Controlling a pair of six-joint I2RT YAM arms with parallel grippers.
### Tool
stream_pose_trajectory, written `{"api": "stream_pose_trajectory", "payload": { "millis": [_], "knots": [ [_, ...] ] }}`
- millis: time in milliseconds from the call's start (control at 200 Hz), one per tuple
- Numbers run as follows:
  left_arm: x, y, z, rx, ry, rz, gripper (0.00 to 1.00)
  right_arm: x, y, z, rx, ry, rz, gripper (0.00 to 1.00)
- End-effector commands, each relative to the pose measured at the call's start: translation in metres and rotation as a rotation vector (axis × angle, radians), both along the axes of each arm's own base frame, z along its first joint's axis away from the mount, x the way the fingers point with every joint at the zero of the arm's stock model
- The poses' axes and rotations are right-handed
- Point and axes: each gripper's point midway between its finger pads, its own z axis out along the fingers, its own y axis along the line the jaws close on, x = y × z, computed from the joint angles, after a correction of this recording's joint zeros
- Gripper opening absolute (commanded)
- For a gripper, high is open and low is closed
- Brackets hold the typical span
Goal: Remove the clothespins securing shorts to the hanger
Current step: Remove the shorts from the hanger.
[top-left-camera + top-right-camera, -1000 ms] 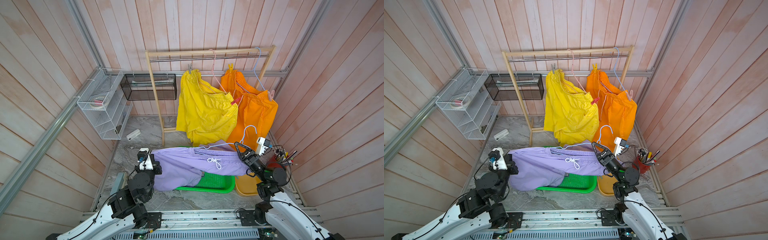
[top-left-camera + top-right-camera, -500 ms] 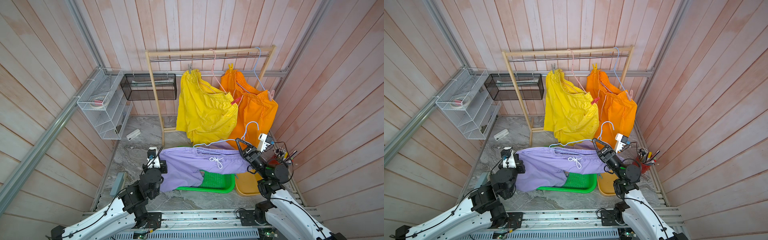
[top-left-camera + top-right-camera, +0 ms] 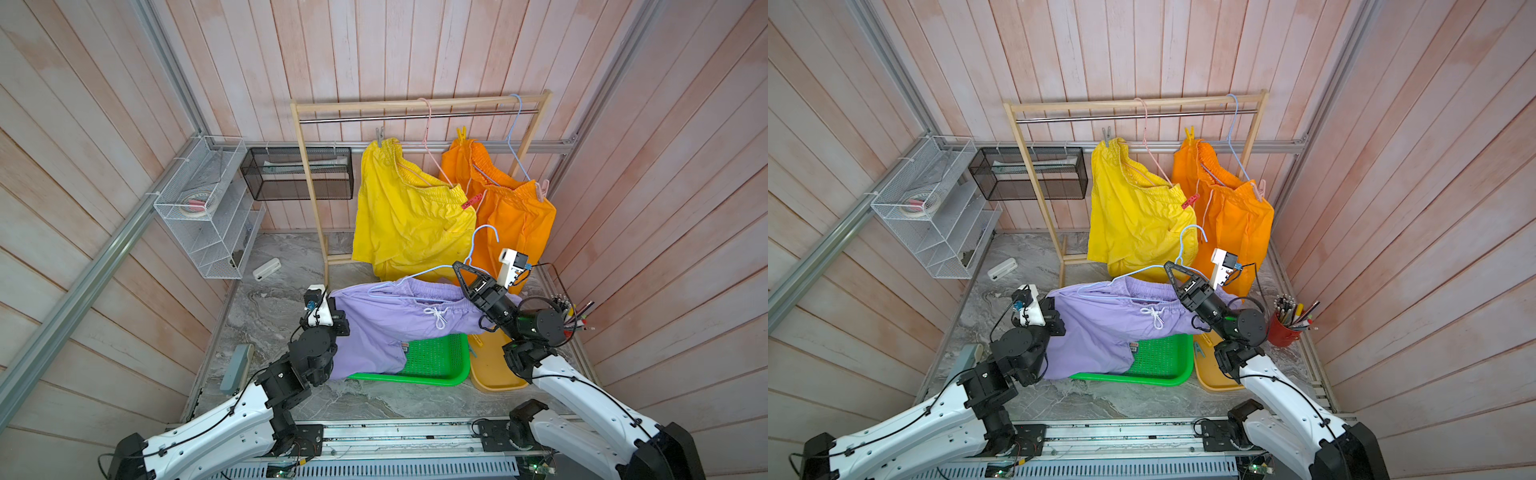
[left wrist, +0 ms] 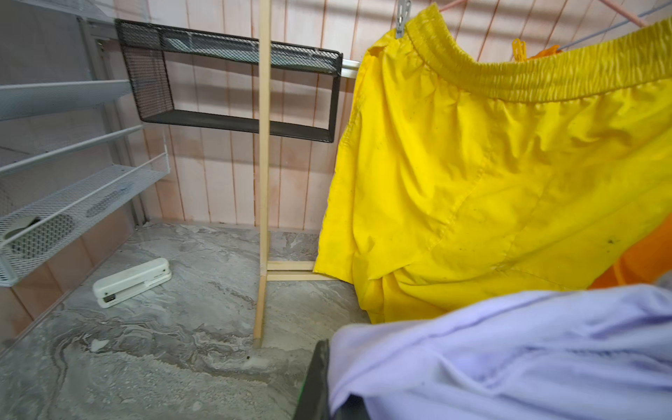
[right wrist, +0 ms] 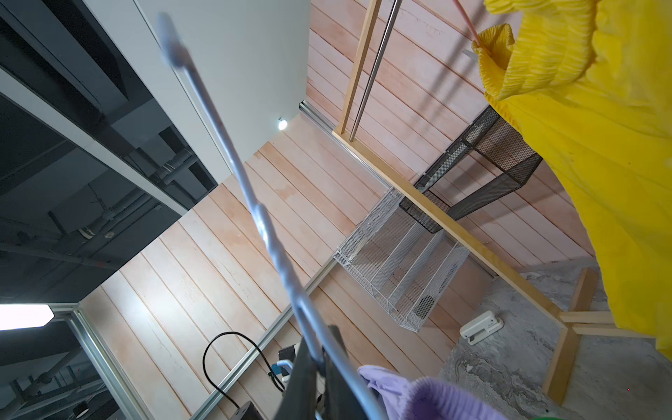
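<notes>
- Slack in the lilac shorts [image 3: 395, 328], a second ago stretched wide between the two arms. The left gripper [image 3: 337, 307] has swung in toward the middle, and the cloth now sags over the green tray [image 3: 436, 357].
- Left fingers stay clenched on the edge of the shorts, with lilac fabric bunched against the jaw in the left wrist view.
- Right gripper [image 3: 458, 266], clamped on the neck of the blue wire hanger [image 5: 271, 247], has risen a little toward the wooden rack [image 3: 309, 187]. One hanger shoulder pokes clear of the waistband.
- No clip shows on the lilac waistband, and a teal clothespin [image 3: 1199, 350] lies in the yellow tray [image 3: 494, 370]. This pair looks unclipped, with hanger and cloth still together.
- Work remains on the rack. A grey clothespin [image 3: 379, 135] and a red clothespin [image 3: 468, 203] hold the yellow shorts [image 3: 407, 220]. A yellow clothespin [image 3: 461, 134] and a pale pink clothespin [image 3: 542, 189] hold the orange shorts [image 3: 515, 216].
</notes>
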Motion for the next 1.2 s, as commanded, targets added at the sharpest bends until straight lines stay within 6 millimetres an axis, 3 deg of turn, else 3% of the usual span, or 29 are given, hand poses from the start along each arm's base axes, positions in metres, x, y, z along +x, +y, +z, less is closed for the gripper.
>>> {"api": "stream_pose_trajectory", "payload": {
  "millis": [0, 145, 255, 445, 535, 735, 935, 1070, 1195],
  "knots": [
    [0.005, -0.033, -0.011, -0.064, 0.036, -0.132, 0.00, -0.011, -0.003, 0.031, 0.046, -0.108, -0.008, 0.00],
    [0.010, -0.055, -0.036, -0.078, 0.128, -0.181, 0.01, -0.011, -0.003, 0.024, 0.053, -0.096, -0.009, 0.00],
    [0.003, -0.068, -0.046, -0.079, 0.155, -0.270, 0.38, -0.011, -0.004, 0.020, 0.042, -0.091, -0.024, 0.00],
    [-0.020, -0.089, -0.039, -0.045, 0.166, -0.475, 0.73, -0.008, -0.007, 0.008, 0.016, -0.083, -0.061, 0.00],
    [-0.030, -0.089, -0.030, -0.024, 0.200, -0.517, 1.00, -0.007, -0.007, -0.001, 0.013, -0.070, -0.064, 0.00],
    [-0.052, -0.073, -0.008, 0.010, 0.201, -0.567, 1.00, -0.005, -0.009, -0.012, 0.026, -0.050, -0.061, 0.00],
    [-0.059, -0.053, 0.007, 0.019, 0.178, -0.535, 1.00, -0.005, -0.009, -0.012, 0.026, -0.051, -0.063, 0.00],
    [-0.067, -0.060, 0.013, 0.021, 0.156, -0.607, 1.00, -0.002, -0.011, -0.015, 0.025, -0.039, -0.072, 0.00],
    [-0.071, -0.076, -0.002, 0.077, 0.215, -0.689, 1.00, -0.002, -0.012, -0.017, 0.024, -0.035, -0.074, 0.00]
  ]
}}
